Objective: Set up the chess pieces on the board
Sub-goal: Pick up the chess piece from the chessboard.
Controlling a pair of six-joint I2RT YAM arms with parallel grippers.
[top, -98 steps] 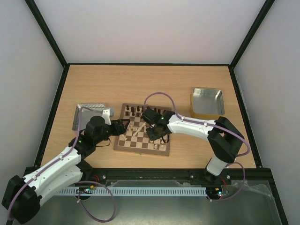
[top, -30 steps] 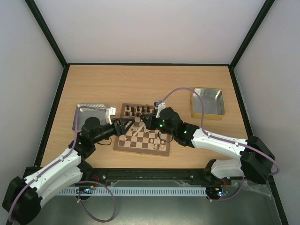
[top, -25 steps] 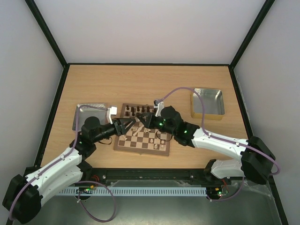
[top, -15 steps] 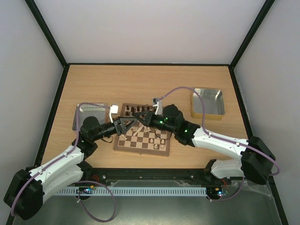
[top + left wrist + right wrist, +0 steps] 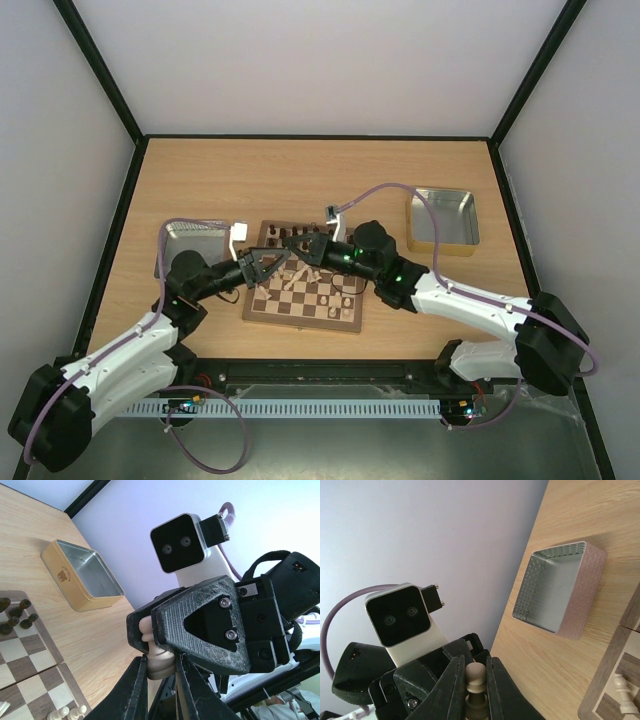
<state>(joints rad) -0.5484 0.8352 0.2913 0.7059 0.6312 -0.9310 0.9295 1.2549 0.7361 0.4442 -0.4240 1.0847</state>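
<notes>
Over the far left part of the square wooden board (image 5: 301, 322) with brown and cream checks, lying on the light wooden worktop (image 5: 300, 180), the left end effector (image 5: 280, 262) and right end effector (image 5: 297, 250) meet tip to tip. Both are clamped on one small cream wooden chess piece (image 5: 474, 674), held in the air between them. Dark brown chessmen (image 5: 290, 236) line the board's far edge.

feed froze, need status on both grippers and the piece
Left gripper shut on cream pawn. Right gripper shut on same pawn, above the board. Dark chessmen on far rank, cream pieces loose mid-board.
</notes>
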